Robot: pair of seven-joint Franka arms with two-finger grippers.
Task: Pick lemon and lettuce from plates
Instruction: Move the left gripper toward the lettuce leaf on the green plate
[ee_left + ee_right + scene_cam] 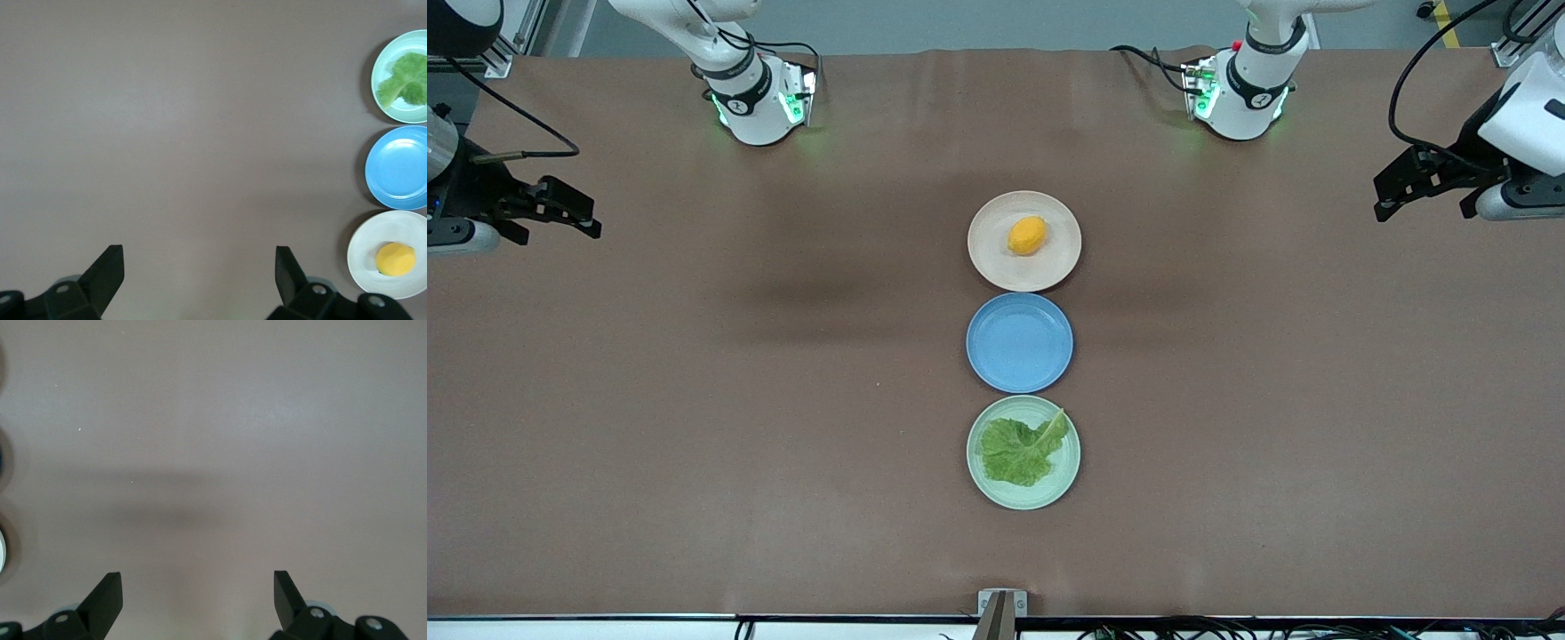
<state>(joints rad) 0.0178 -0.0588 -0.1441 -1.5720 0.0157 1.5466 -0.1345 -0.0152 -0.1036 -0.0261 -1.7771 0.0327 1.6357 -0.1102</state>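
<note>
The lemon (1027, 236) lies on the beige-pink plate (987, 267), the plate farthest from the front camera. The lettuce (1018, 451) lies on the mint green plate (1063, 484), the nearest one. The left wrist view shows the lemon (395, 259), its plate (363, 260), the lettuce (403, 81) and the mint plate (400, 112). My left gripper (1380, 200) (200, 257) is open and empty over bare table at the left arm's end. My right gripper (583, 213) (198, 581) is open and empty over bare table at the right arm's end.
An empty blue plate (1019, 342) (400, 167) sits between the two task plates, all three in a row at mid-table. Brown table surface (738, 400) spreads wide on both sides of the row. The arm bases (756, 102) stand at the table's top edge.
</note>
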